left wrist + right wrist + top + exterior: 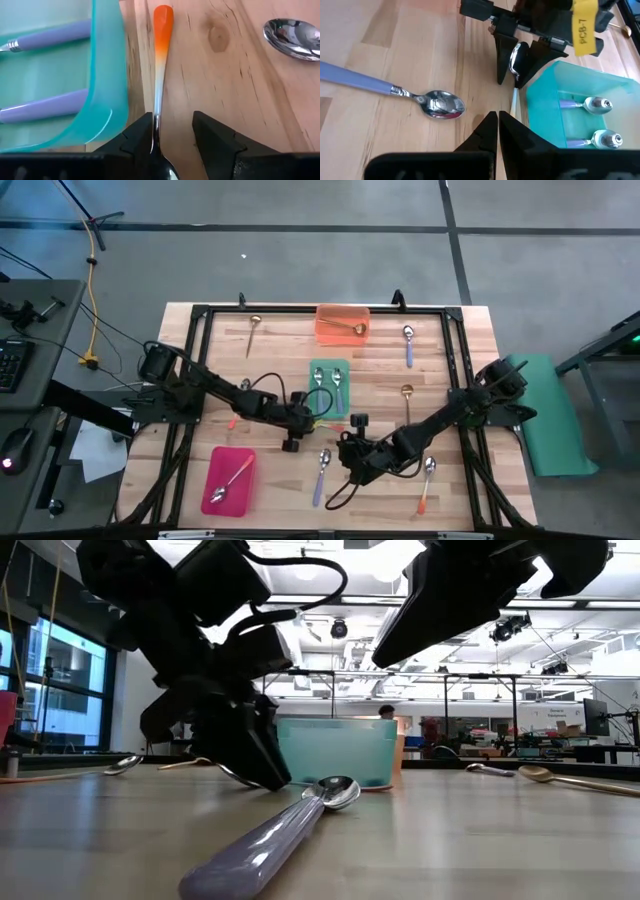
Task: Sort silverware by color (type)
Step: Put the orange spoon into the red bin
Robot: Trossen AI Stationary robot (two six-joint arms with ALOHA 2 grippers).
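The left gripper (172, 137) stands wide astride the orange spoon (161, 60), one finger against its neck, because it lies hard beside the green tray (107, 90) of purple spoons (50, 35); the right gripper (497, 131) waits closed nearby.

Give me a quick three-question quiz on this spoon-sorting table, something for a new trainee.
1. True or false: the translucent teal plastic tray holds two purple-handled metal spoons.
2. Which spoon lies between the fingers of the left gripper? A: the orange-handled metal spoon; B: an all-gold spoon; C: a purple-handled spoon.
3. Fill in: the fingers of the right gripper are ____.
Key: 1 true; 2 A; 3 shut.
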